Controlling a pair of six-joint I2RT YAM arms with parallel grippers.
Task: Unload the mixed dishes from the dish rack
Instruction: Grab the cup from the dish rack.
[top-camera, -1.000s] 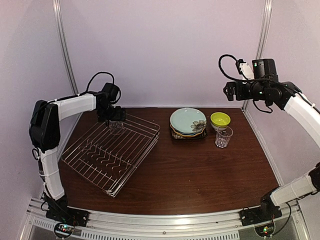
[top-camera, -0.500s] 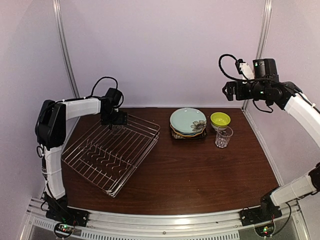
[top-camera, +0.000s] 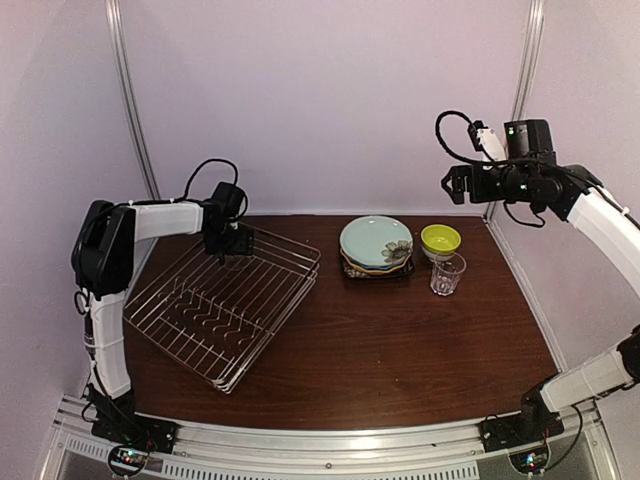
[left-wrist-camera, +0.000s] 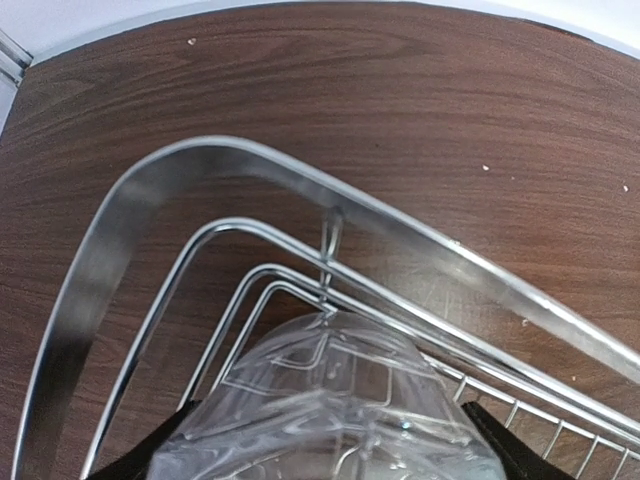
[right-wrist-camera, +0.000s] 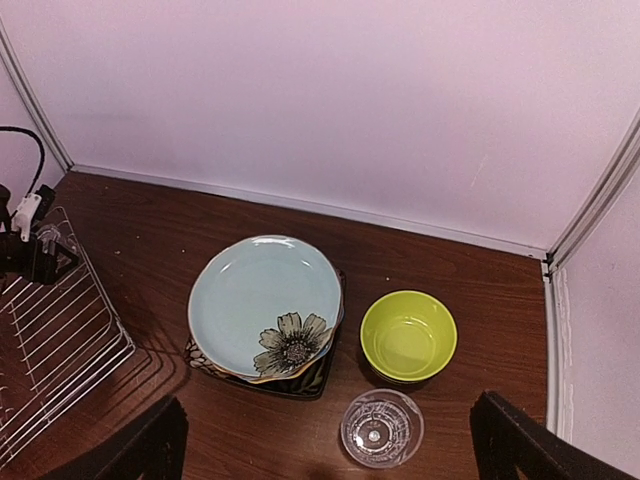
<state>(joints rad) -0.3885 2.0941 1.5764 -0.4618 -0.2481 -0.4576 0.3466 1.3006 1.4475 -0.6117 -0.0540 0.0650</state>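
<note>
Left tool (left-wrist-camera: 325, 452): its two black fingers flank a clear glass (left-wrist-camera: 320, 390), which fills the gap between them. Whether the pads already press on it I cannot tell, so the grip is unconfirmed. The glass is thin-walled and transparent, and rack wires show bent through it. It sits in the corner of the dish rack (left-wrist-camera: 120, 230) directly under this tool, likely parked there because the rounded corner wires cradle it. Rack material is bright chromed wire, a thick smooth outer rim with thinner rails inside, and no other dish is visible in it. Just beyond the tool lies the bare desk (left-wrist-camera: 400, 90), dark brown wood grain with a few pale specks. Right tool (right-wrist-camera: 335, 450): fingers spread wide with nothing between them, hanging high over the unloaded items, probably waiting its turn. Right below it stands a second glass (right-wrist-camera: 381, 429), upright, with a ribbed base. Just past that sits a lime-green bowl (right-wrist-camera: 408, 335), glossy, mouth up. Farther off to one side is a pale teal plate (right-wrist-camera: 262, 295) with a dark flower mark, topping a stack whose lowest visible piece is a dark patterned plate (right-wrist-camera: 300, 385). Judgement: this glass looks like the last piece to unload.
</note>
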